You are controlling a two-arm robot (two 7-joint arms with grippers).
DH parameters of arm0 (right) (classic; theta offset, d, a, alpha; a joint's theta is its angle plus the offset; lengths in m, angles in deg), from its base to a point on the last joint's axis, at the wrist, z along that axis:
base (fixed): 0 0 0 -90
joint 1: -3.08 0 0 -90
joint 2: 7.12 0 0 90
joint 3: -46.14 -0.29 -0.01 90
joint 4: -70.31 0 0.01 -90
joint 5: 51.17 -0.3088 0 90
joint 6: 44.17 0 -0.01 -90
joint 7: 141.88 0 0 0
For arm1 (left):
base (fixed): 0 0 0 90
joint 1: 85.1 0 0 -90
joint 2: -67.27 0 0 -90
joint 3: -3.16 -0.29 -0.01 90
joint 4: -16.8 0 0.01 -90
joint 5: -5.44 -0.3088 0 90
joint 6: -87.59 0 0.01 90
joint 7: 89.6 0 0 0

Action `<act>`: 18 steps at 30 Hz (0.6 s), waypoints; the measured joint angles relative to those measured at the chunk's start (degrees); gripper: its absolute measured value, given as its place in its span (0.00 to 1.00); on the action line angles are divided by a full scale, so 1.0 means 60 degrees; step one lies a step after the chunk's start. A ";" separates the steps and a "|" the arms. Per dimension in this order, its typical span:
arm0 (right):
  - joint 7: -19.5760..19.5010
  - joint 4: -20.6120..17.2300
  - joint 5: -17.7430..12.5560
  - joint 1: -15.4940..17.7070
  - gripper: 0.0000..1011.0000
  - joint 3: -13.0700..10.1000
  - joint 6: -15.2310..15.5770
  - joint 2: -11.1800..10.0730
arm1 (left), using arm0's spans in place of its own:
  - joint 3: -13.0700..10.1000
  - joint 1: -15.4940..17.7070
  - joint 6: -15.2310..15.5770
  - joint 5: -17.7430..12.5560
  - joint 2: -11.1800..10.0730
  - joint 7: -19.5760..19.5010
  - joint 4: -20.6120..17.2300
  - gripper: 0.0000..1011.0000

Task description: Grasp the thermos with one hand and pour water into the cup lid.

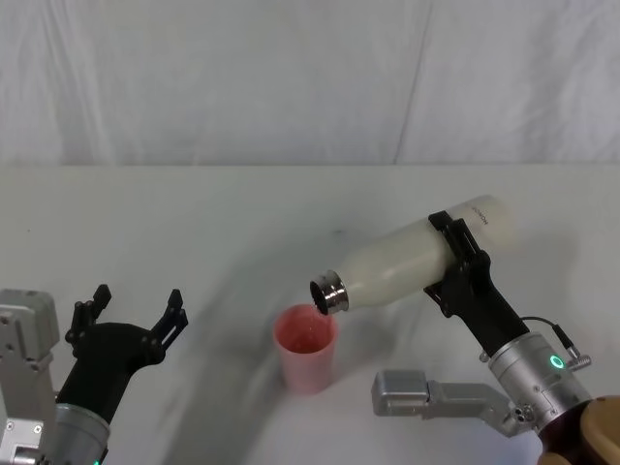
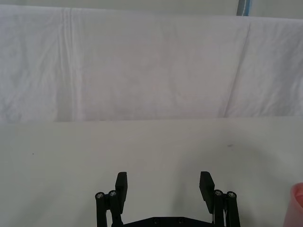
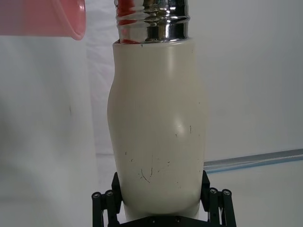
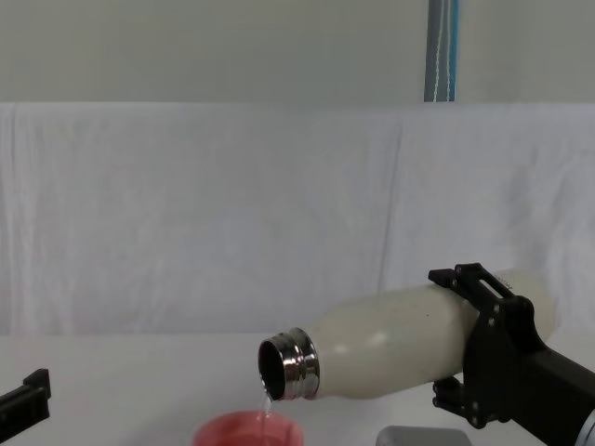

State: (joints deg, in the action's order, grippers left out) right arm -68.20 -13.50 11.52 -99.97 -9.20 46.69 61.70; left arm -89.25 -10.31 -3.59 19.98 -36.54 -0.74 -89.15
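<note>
Right gripper (image 1: pixel 455 257), tilted thermos (image 1: pixel 412 260), unreadable lettering

My left gripper (image 1: pixel 136 308) is matte black, with slim linked fingers (image 2: pixel 121 182) ending in flat rectangular pads, and small silver screws at the finger joints. Its wrist is a silver-grey block with a tiny green light. My right gripper (image 1: pixel 455 260) is the same black build, on a silver cylinder wrist with a glowing green ring and a thin black cable.
</note>
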 joint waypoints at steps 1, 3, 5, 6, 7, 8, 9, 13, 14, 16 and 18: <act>0.0000 0.0001 0.0000 -0.0001 0.94 0.0001 0.0000 -0.0001 | 0.0000 0.0000 0.0000 0.0000 0.0000 0.0000 -0.0001 0.99; 0.0000 0.0003 0.0001 -0.0002 0.94 0.0002 0.0000 -0.0002 | 0.0000 0.0000 0.0000 0.0000 0.0000 0.0000 -0.0001 0.99; -0.0002 0.0005 0.0002 -0.0005 0.94 0.0005 0.0000 -0.0004 | 0.0000 0.0000 0.0000 -0.0001 0.0000 0.0000 -0.0001 0.99; -0.0005 0.0007 0.0003 -0.0006 0.94 0.0007 0.0000 -0.0005 | 0.0000 0.0000 0.0000 0.0000 0.0000 0.0000 -0.0001 0.99; -0.0005 0.0007 0.0003 -0.0006 0.94 0.0007 0.0000 -0.0005 | 0.0000 0.0000 0.0000 0.0000 0.0001 0.0000 0.0000 0.99; -0.0007 0.0008 0.0004 -0.0008 0.94 0.0011 0.0000 -0.0006 | 0.0000 0.0000 0.0000 -0.0001 0.0000 0.0000 0.0000 0.99; -0.0014 0.0010 0.0005 -0.0010 0.94 0.0011 0.0000 -0.0007 | 0.0000 0.0000 0.0000 0.0000 0.0000 0.0000 -0.0001 0.99; -0.0025 0.0013 0.0009 -0.0010 0.94 0.0011 0.0000 -0.0012 | -0.0001 0.0000 0.0000 -0.0001 0.0000 0.0000 -0.0001 0.99; -0.0026 0.0013 0.0010 -0.0010 0.94 0.0011 0.0000 -0.0014 | 0.0000 0.0000 0.0000 0.0000 0.0000 0.0000 0.0000 0.99; -0.0029 0.0013 0.0010 -0.0010 0.94 0.0011 0.0000 -0.0019 | 0.0000 0.0000 0.0000 0.0000 0.0000 0.0000 0.0000 0.99; -0.0031 0.0013 0.0015 -0.0010 0.94 0.0011 0.0003 -0.0024 | 0.0000 0.0000 0.0000 0.0000 0.0000 0.0000 -0.0001 0.99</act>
State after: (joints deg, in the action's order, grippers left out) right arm -68.38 -13.43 11.60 -100.03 -9.13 46.71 61.56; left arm -89.25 -10.31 -3.59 19.98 -36.54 -0.74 -89.15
